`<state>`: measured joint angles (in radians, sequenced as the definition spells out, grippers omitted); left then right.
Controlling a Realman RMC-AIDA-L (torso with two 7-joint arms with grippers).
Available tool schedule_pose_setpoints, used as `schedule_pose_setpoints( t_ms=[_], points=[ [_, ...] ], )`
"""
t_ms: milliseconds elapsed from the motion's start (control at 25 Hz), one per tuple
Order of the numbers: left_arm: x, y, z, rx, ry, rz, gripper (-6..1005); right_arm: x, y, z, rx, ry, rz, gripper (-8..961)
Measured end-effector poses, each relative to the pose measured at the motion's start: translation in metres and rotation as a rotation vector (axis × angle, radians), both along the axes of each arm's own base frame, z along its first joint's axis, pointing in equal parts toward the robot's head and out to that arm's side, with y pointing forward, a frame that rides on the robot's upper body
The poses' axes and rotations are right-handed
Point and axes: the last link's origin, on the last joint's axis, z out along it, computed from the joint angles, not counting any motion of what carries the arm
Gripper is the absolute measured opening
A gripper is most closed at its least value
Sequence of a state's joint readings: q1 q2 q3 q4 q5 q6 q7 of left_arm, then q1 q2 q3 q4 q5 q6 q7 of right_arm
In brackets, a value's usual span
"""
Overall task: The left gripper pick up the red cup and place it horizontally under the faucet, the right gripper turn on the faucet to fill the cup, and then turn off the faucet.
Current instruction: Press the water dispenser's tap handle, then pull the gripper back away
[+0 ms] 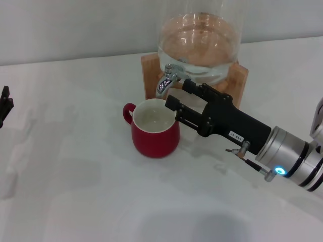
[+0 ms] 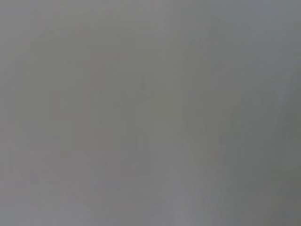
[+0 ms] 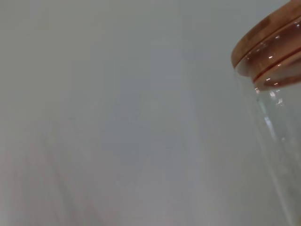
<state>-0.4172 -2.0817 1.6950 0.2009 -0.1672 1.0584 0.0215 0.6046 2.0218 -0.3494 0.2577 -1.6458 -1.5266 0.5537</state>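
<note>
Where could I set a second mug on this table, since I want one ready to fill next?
Bare table lies in front of the red cup and off its handle side, toward the left gripper. It is crowded by the faucet, where the right gripper reaches in beside the cup.

This looks like a bare test bench in a lab, not anyone's kitchen: a plain white tabletop [image 1: 101, 201] runs under the right gripper [image 1: 177, 100] and a blank pale wall [image 1: 75, 25] rises beyond it. Just past the claw's tips stands a lone glass dispenser [image 1: 199, 40] on its wooden stand [image 1: 239, 78].
</note>
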Motion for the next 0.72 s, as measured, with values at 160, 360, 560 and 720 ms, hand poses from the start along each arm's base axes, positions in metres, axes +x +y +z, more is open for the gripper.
schedule_pose_setpoints(
  t_ms=[160,360,560,720],
  points=[
    [0.0000,0.0000,0.0000,0.000,0.000,0.000,884,0.0016,-0.0004,0.0008,0.003,-0.001,-0.005,719],
    [0.0000,0.0000,0.0000,0.000,0.000,0.000,883,0.0027,-0.0002,0.0018,0.012,0.003,-0.013,719],
    [0.0000,0.0000,0.0000,0.000,0.000,0.000,883,0.0037,-0.0008,0.0021,0.013,0.003,-0.017,719],
    [0.0001,0.0001,0.0000,0.000,0.000,0.000,884,0.0038,-0.0002,0.0027,0.018,0.005,-0.019,719]
  ],
)
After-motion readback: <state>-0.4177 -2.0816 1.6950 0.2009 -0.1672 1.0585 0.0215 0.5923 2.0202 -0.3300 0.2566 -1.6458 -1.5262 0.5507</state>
